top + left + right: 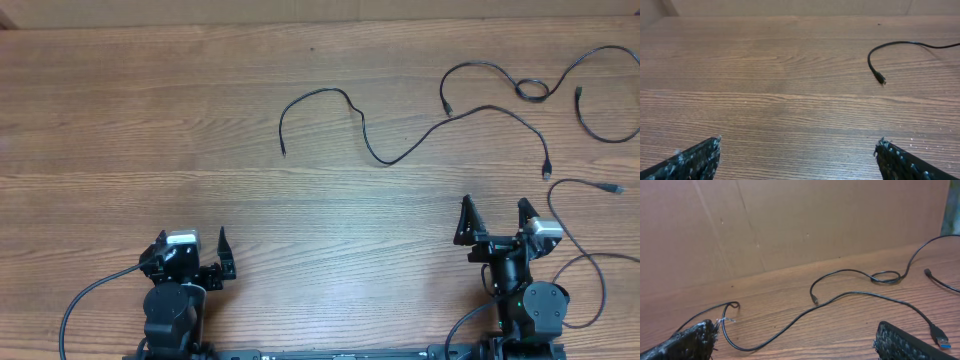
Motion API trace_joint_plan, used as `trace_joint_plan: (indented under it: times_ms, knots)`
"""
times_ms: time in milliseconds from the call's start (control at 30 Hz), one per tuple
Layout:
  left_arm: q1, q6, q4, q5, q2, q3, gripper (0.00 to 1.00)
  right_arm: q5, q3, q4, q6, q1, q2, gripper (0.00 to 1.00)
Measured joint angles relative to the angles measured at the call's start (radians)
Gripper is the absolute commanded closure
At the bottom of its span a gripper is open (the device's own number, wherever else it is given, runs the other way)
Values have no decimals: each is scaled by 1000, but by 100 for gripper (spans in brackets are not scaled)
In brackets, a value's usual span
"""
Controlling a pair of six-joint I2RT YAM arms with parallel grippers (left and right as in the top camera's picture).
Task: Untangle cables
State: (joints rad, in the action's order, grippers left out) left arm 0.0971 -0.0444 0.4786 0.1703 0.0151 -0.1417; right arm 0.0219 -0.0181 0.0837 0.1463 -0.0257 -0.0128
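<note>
Several thin black cables lie spread on the wooden table. One long cable (400, 150) runs from a plug at centre (283, 152) to a plug at right (547, 172); it shows in the right wrist view (805, 312) and its end in the left wrist view (880, 77). A second cable (500, 75) with a small loop (532, 90) lies at the back right. A third (600, 130) curls at the far right edge. A fourth (580, 185) lies near the right arm. My left gripper (193, 257) is open and empty near the front. My right gripper (496, 219) is open and empty, just in front of the long cable.
A brown cardboard wall (790, 225) stands behind the table's far edge. Thicker black arm wires trail from the left arm base (85, 300) and the right arm base (595, 290).
</note>
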Motion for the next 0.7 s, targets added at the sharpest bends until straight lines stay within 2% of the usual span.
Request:
trace_joint_plan:
  times_ms: [700]
  knots:
    - [0, 0, 0, -55, 0, 0, 0, 0, 0, 0, 0, 0, 0, 0]
